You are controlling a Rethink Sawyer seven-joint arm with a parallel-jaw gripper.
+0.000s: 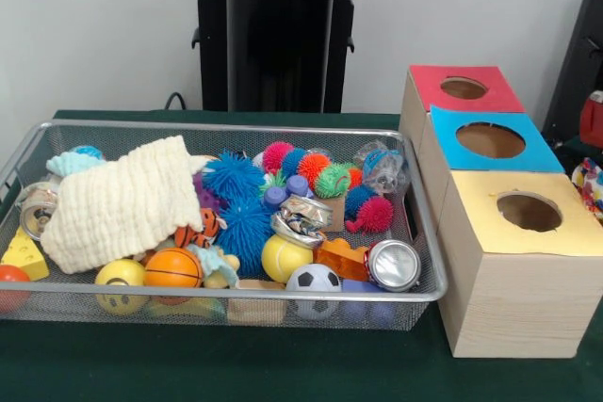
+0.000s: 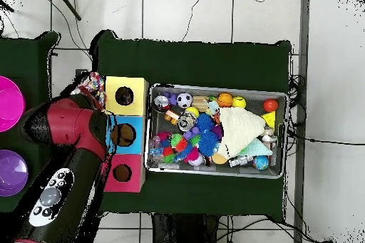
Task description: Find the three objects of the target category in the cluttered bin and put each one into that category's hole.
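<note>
Silver wire mesh makes up the wide bin (image 1: 57, 131) in front of me, and it sits on the dark green tablecloth (image 1: 188, 364) packed with toys. A cream waffle-textured cloth (image 1: 122, 202) is draped over the heap at the front view's left, with a mint-green cloth (image 1: 72, 164) peeking out just behind it. Around them I see blue spiky balls (image 1: 236, 197), a pink spiky ball (image 1: 277, 154), an orange mini basketball (image 1: 172, 268), a yellow ball (image 1: 284, 257), a small soccer ball (image 1: 314, 279), a crushed can (image 1: 394, 264) and an orange brick (image 1: 342, 257). Beside the bin stand three pale wood boxes in a row, each empty as far as I can see into it: the yellow-panelled hole (image 1: 529, 211) nearest the front camera, then the blue-panelled hole (image 1: 490, 140), then the red-panelled hole (image 1: 464, 88). A white cloth with small coloured patches (image 2: 91, 81) shows beyond the yellow box, off the bin; from the front only a sliver of it shows at the right edge. In the overhead view the red and black arm (image 2: 68, 130) reaches over that spot beside the boxes, and it hides the gripper, so I cannot tell how far it is open, but it has hold of that cloth and is holding it up.
</note>
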